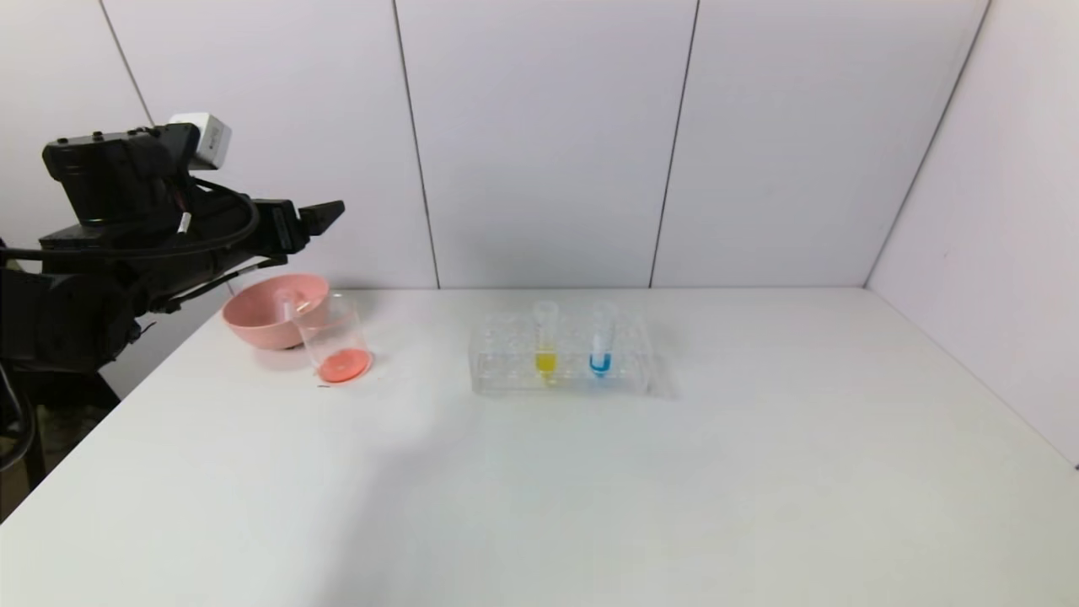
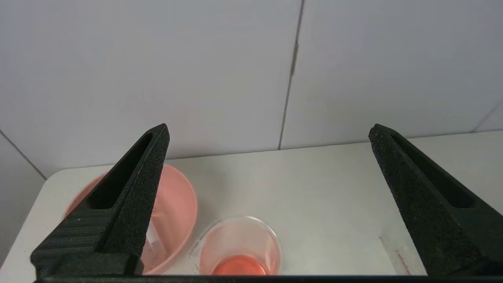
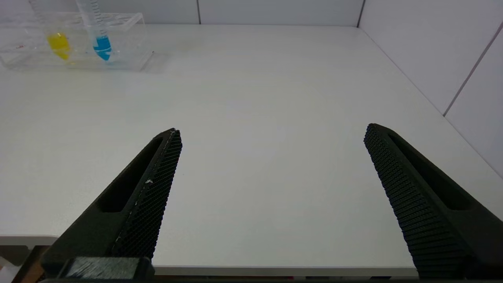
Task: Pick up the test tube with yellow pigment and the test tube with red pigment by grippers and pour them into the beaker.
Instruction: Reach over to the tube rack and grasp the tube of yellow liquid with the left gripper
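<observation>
**You are halfway: red is in the beaker, yellow is waiting in the rack.**

Nearest you, your right gripper (image 3: pixel 271 135) is hanging spread wide and empty over the table's (image 1: pixel 590 506) front edge, well apart from everything. Farther out, the rack (image 1: pixel 560 364) is holding two tubes: the yellow tube (image 1: pixel 545 341) and, beside it, a blue tube (image 1: pixel 601 341), so a sloppy approach is risking the wrong grab or shoving the light rack. Farther left, one beaker (image 1: pixel 334 341) is sitting with red liquid at its bottom, touching one pink bowl (image 1: pixel 274 309), where a clear tube, likely the emptied red one (image 1: pixel 289 305), is lying. Your left gripper (image 2: pixel 267 131) is hovering above them, spread open and empty; dropping carelessly is risking a tipped beaker.
</observation>
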